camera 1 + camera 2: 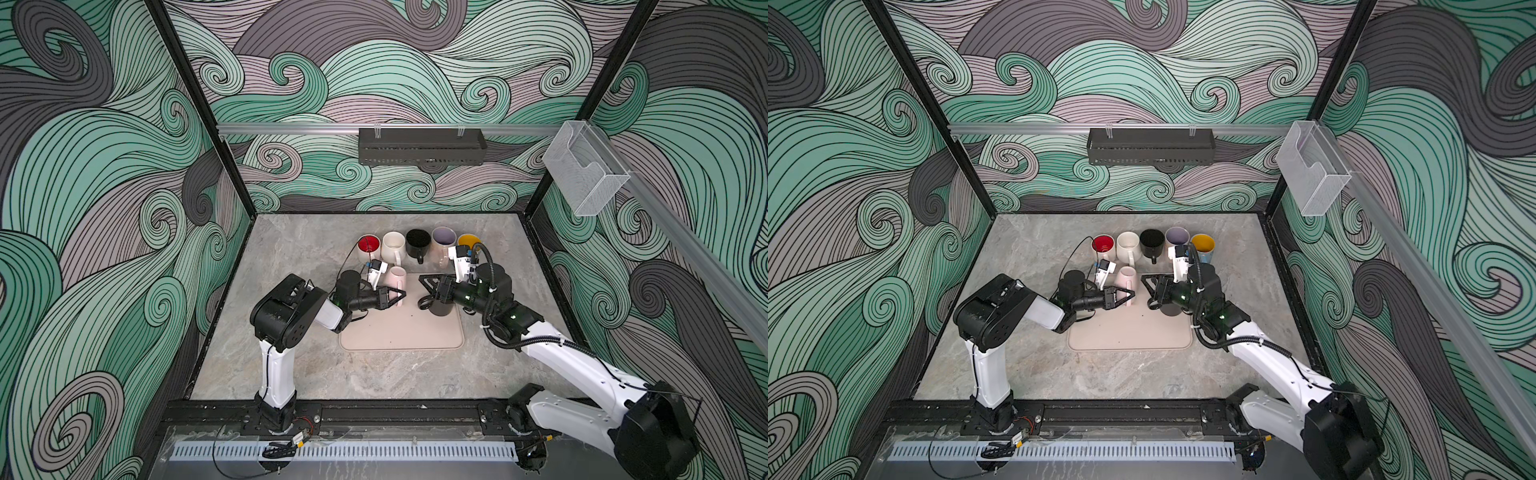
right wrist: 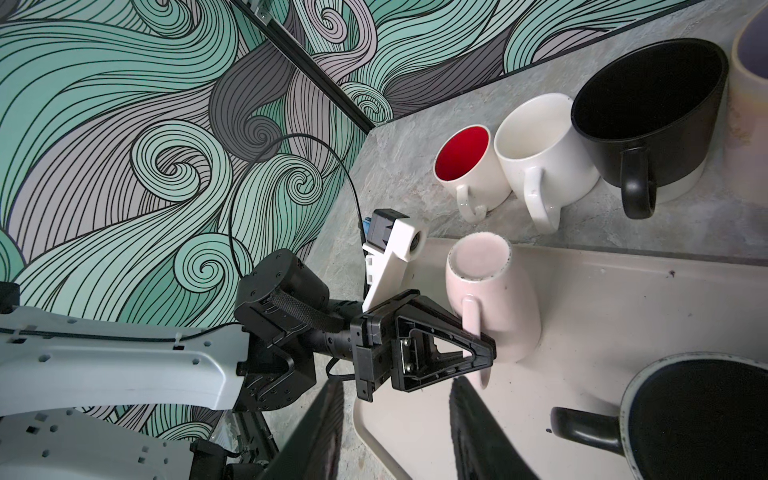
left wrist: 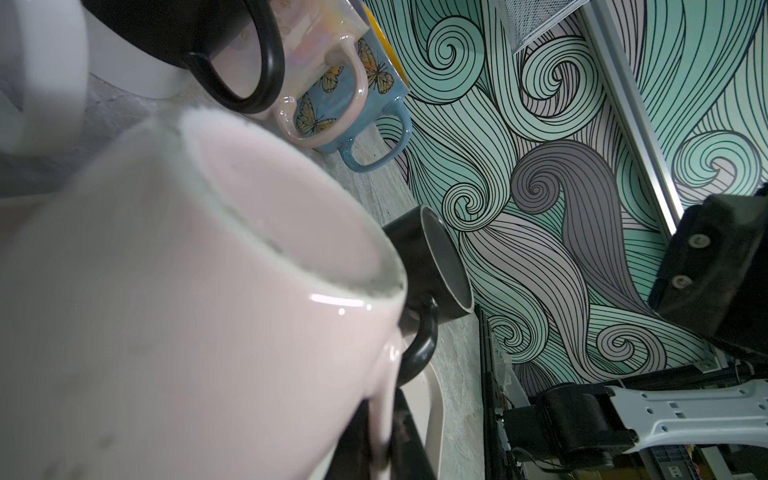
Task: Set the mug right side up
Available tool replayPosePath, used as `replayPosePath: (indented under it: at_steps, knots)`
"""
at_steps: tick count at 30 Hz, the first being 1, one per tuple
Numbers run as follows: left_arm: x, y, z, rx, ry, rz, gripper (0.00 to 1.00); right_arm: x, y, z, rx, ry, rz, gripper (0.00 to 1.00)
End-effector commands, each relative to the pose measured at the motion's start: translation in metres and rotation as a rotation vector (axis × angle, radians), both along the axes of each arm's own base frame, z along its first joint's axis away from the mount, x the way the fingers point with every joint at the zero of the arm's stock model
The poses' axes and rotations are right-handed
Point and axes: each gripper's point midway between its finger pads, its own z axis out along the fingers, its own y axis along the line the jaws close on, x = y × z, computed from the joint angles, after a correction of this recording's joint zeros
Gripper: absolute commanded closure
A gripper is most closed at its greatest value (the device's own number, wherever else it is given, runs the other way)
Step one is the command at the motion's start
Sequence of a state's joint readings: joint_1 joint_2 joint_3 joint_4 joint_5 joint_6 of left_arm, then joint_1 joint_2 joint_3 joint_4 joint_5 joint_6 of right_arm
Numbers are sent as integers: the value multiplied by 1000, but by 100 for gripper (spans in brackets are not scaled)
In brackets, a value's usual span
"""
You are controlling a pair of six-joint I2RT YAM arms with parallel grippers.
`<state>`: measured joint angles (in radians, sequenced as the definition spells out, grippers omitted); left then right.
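Left pincer at pink mug, grip unclear | right pincer apart | 7 mugs

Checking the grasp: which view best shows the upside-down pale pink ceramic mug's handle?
Right wrist view: the pale pink ceramic mug stands base-up, its handle at the left end effector. Left wrist view shows only a blurred close-up; both top views show it small.

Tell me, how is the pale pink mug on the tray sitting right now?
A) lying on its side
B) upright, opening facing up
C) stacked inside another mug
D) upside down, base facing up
D: the pink mug shows its flat base with a rough ring on top, and its open end is down on the tray.
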<state>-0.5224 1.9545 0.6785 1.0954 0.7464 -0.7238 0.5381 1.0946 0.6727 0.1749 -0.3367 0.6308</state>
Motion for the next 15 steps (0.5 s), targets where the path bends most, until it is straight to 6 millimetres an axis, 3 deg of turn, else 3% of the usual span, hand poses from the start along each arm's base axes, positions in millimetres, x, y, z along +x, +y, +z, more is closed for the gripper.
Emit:
replayPosePath:
  at_steps: [1, 7, 15]
  knots:
    - [-2, 2, 5, 21, -65, 13, 69, 7, -2, 9, -1, -33, -19, 57]
    - [-3, 6, 1, 46, -52, 26, 59, 9, -1, 5, -5, -25, -20, 57]
    - [-9, 20, -8, 129, -25, 80, 38, 7, -2, 8, -4, -28, -21, 57]
